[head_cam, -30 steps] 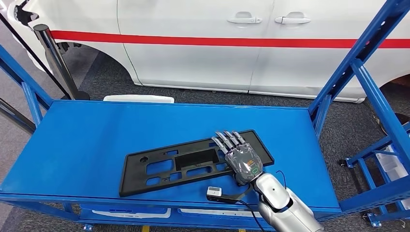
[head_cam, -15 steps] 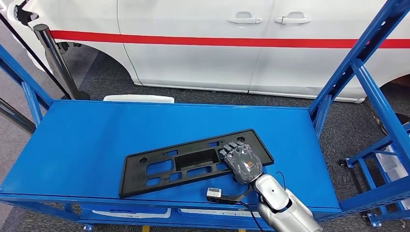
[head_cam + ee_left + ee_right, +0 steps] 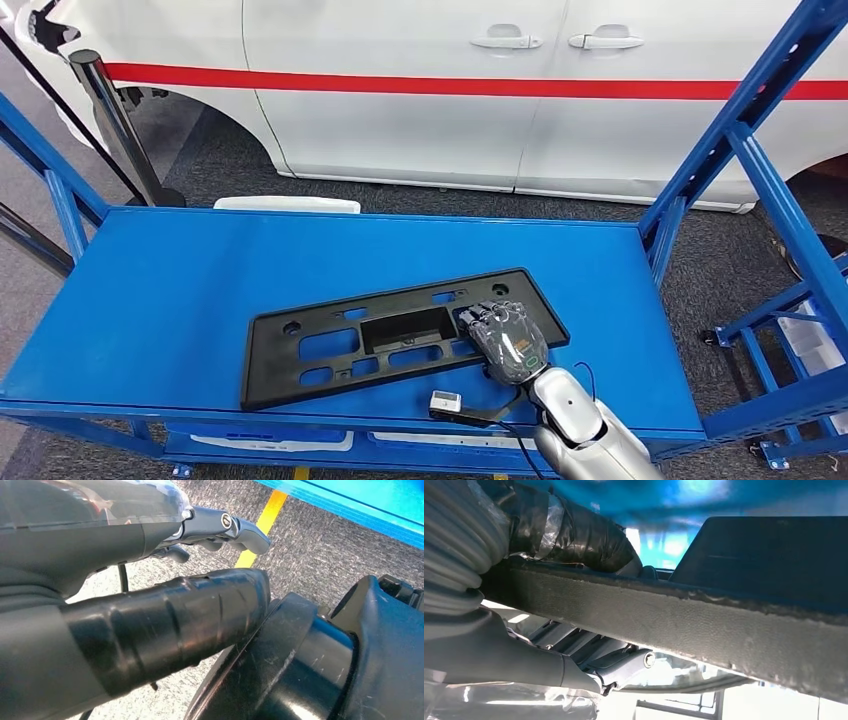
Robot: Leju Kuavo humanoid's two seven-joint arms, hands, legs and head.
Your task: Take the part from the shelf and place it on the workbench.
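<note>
A long black plastic part with several cut-outs lies slanted on the blue shelf, near its front edge. My right hand grips the part's right end, fingers curled over it. In the right wrist view the part's rough edge runs between the thumb and the fingers. My left hand hangs over grey floor, holding nothing, its fingers apart from the thumb.
A small white-topped camera mounted on my right wrist juts out over the shelf's front edge. Blue uprights rise at the right. A white car stands behind the shelf, a black post at the far left.
My right hand's fingers, stretched flat over the part a second ago, have curled down around its right end. The part has shifted slightly, its left end moving a little to the left.
</note>
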